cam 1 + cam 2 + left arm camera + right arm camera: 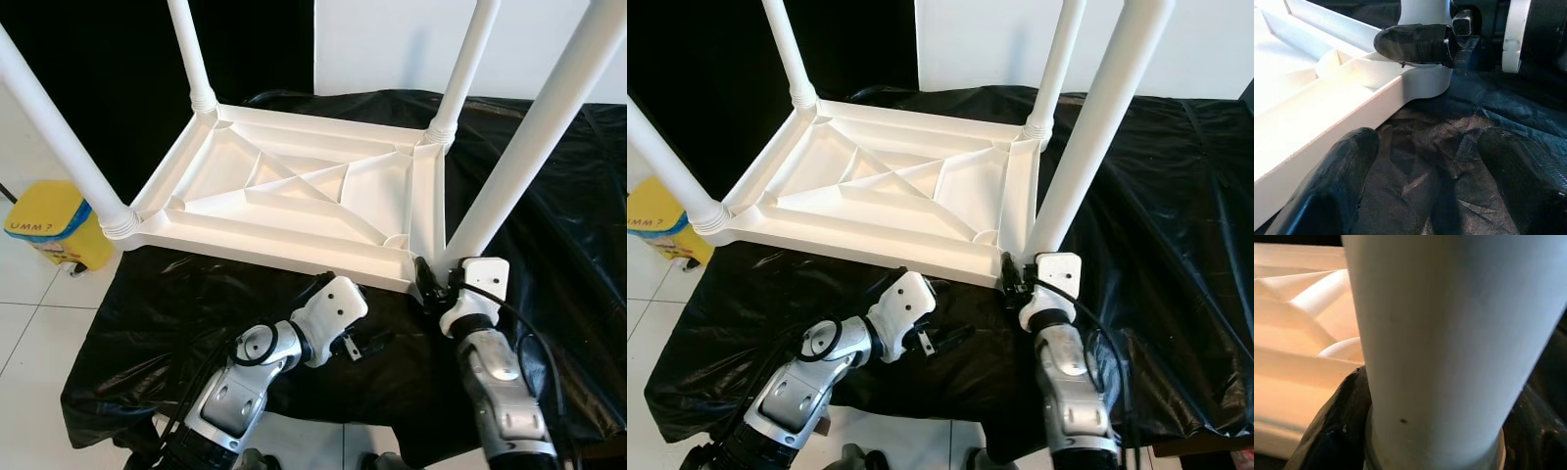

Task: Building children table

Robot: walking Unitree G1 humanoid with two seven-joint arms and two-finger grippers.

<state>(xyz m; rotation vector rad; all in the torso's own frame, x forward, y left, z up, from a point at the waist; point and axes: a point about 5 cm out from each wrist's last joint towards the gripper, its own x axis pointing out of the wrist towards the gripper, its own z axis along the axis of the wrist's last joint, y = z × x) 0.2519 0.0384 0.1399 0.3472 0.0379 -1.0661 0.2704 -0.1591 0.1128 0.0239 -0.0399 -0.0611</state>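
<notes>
Inverted white plastic children's table top (pixel 294 191) lying face down on crinkled black plastic sheeting (pixel 549 245), ribbed underside up: raised rim, diagonal stiffening ribs meeting near the centre, rounded socket at each corner. Four smooth white cylindrical legs standing up from the corners, each with a ringed collar at its base: far-left leg (pixel 191 54), far-right leg (pixel 460 69), near-left leg (pixel 54 137), near-right leg (pixel 534 137).

Right gripper (pixel 438 277) at the table top's near-right corner, black fingers closed around the base of the near-right leg just above the socket. Right wrist view: matte white tube (pixel 1449 333) close up, one glossy black finger (pixel 1337 426) pressed against its collar, ribbed underside glowing warm beyond it.

Left gripper (pixel 367 343) low over the sheeting, just in front of the table top's near rim and beside the right gripper; jaws spread wide, holding nothing. Left wrist view: two rounded black fingertips (pixel 1337 186) well apart above wrinkled sheeting, the near rim's flat white wall (pixel 1352 122) running alongside one of them, and the right gripper's finger (pixel 1415 44) wrapped across the leg base at the corner socket.

Yellow container (pixel 54 230) with dark lettering on pale tiled floor (pixel 29 333), to the left of the table top's near-left corner. White wall (pixel 392 44) behind the far rim.
</notes>
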